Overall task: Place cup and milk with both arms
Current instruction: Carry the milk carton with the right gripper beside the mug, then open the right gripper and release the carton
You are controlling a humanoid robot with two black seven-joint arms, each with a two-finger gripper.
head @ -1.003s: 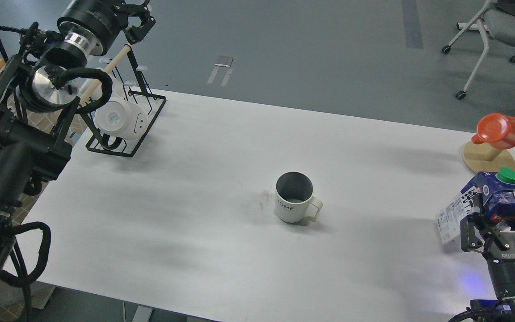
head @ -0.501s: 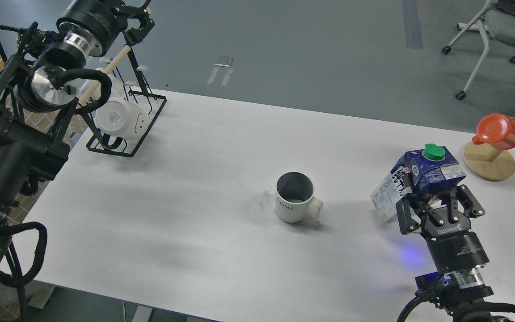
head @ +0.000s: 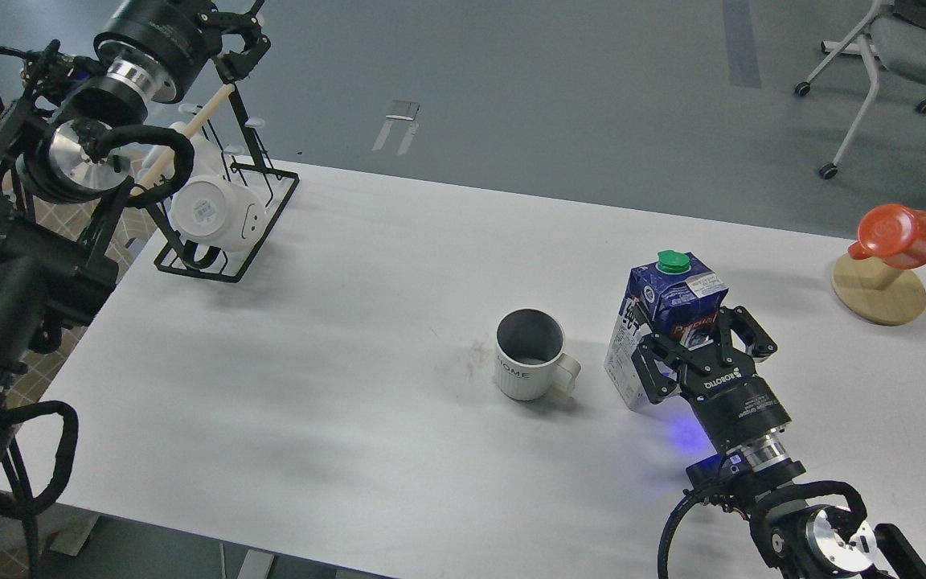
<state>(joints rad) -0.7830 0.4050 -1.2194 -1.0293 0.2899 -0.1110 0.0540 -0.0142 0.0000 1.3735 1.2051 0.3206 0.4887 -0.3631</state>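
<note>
A white mug (head: 529, 355) with a dark inside stands upright near the middle of the white table (head: 334, 338), its handle to the right. My right gripper (head: 698, 336) is shut on a blue milk carton (head: 665, 315) with a green cap, upright, just right of the mug. I cannot tell whether the carton's base touches the table. My left gripper (head: 236, 36) is raised at the top left, above the cup rack, away from the mug; it holds nothing that I can see, and its fingers are too dark to tell apart.
A black wire rack (head: 226, 211) holding white cups (head: 214, 211) stands at the table's back left corner. A wooden stand (head: 881, 291) with an orange cup (head: 899, 233) stands at the back right. An office chair (head: 889, 56) is on the floor beyond.
My right gripper has carried the milk carton leftward from the table's right edge to beside the mug. The left arm has barely moved.
</note>
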